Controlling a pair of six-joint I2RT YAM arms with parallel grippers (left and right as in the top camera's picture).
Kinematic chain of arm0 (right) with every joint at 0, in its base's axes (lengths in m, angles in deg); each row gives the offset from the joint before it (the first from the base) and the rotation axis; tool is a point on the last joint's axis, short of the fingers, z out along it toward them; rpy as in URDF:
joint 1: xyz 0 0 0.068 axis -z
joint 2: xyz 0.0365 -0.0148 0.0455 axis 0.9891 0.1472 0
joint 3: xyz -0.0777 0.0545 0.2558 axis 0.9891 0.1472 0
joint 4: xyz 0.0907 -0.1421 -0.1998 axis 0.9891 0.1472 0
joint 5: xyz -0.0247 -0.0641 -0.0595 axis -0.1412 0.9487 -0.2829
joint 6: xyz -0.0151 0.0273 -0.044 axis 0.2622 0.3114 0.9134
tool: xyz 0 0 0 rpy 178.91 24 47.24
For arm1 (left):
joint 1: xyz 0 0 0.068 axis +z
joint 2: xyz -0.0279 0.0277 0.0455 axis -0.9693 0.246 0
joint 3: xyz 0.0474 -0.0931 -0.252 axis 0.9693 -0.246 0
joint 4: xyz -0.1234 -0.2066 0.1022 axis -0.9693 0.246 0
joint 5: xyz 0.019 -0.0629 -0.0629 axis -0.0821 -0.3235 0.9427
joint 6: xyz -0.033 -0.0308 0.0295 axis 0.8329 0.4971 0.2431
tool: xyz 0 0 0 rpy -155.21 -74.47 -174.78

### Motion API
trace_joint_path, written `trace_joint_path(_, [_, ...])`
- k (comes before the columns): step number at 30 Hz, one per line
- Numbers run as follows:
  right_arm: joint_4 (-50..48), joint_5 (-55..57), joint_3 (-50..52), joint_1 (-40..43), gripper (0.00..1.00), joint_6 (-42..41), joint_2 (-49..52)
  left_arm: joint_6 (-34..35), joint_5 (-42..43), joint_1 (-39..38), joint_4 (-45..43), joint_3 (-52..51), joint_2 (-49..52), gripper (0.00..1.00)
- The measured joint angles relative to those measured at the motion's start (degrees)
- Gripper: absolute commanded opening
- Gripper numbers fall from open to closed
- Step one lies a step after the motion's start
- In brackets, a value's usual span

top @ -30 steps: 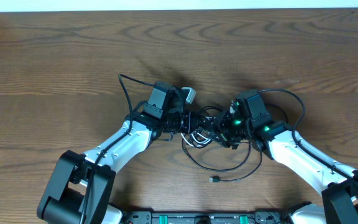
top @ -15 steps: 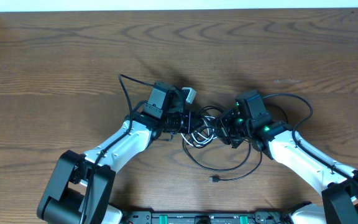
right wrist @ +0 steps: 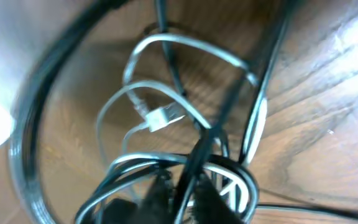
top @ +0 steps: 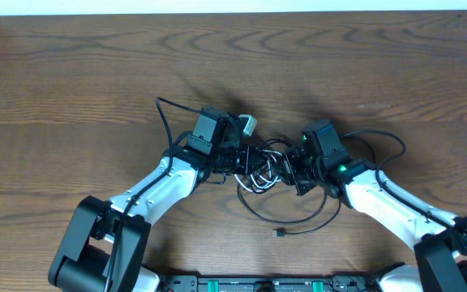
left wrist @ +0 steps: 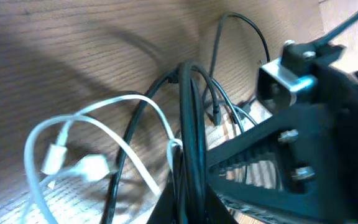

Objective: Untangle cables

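The cables [top: 267, 170] lie in a knot of thin black and white cords at the table's middle, between my two grippers. My left gripper [top: 247, 160] is at the knot's left side. In the left wrist view it [left wrist: 189, 208] is shut on a bundle of black cords [left wrist: 189, 124], with white loops [left wrist: 98, 134] to the left. My right gripper [top: 293, 169] is at the knot's right side. In the right wrist view it [right wrist: 182, 194] is shut on a black cord [right wrist: 194, 158] that crosses white loops and a white plug [right wrist: 159, 118].
One black cord loops toward the front and ends in a small plug [top: 280, 234]. A white-cased wrist camera [top: 248, 124] sticks out behind the left gripper. Thick black arm cables [top: 164, 122] arc beside each wrist. The wooden table [top: 71, 81] spreads all around.
My right gripper has shifted slightly left, closer to the left gripper, and the knot between them is more bunched. The left arm has held still.
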Motion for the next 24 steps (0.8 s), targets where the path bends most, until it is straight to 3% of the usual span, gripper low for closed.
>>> trace_joint_path(9, [0.3,1.0,0.0,2.0,0.01,11.1,-1.2,0.0,-0.8,0.0,0.3,0.0,0.0,0.08])
trace_joint_path(18, [-3.2,-11.0,0.0,22.8,0.01,28.3,-24.9,0.4,-4.3,0.0,1.0,0.1,0.0,0.08])
trace_joint_path(24, [-3.1,-20.6,0.0,29.6,0.01,35.7,-34.4,0.4,-9.7,0.0,1.3,0.1,0.0,0.08])
